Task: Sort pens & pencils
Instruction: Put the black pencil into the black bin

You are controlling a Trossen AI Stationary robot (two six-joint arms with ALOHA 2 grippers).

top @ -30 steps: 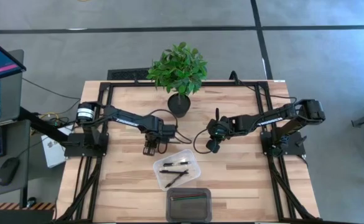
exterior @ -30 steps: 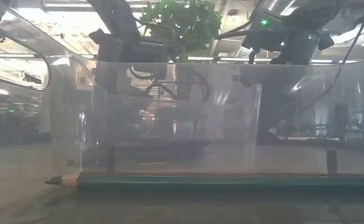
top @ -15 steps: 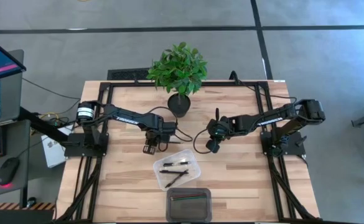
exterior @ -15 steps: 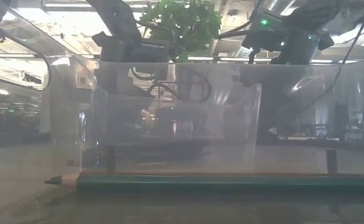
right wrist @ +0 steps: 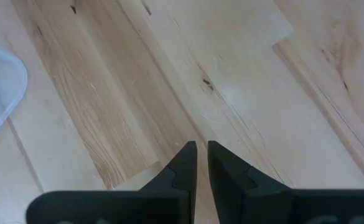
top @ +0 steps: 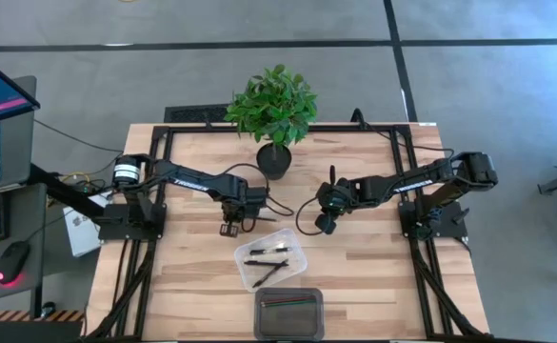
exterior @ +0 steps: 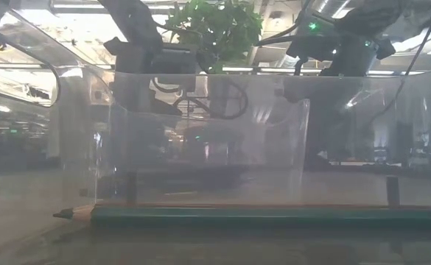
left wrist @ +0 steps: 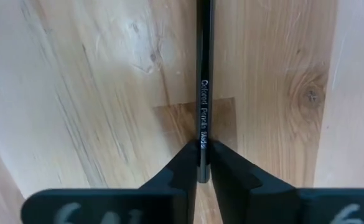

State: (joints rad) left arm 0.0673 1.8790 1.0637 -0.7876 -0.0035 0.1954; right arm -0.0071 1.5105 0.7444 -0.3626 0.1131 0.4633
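My left gripper hovers over the table left of the clear tray, shut on a slim dark pencil printed with pale lettering. Several black pens lie in the clear tray. A green and a reddish pencil lie in the dark tray at the near edge. The green one fills the low view's foreground. My right gripper waits right of the clear tray with its fingers shut and empty. My left gripper pinches the pencil close to one end between its two fingertips, coming from above with the fingers across the shaft. The rest of the pencil runs straight away from the fingers over the wood. Whether it is clear of the table I cannot tell.
A potted plant stands at the table's far middle, behind both grippers. Cables loop between the arms near the pot. A black frame runs along the table's sides. Bare wood lies left and right of the two trays.
My left gripper has closed on the pencil. The right arm has kept still.
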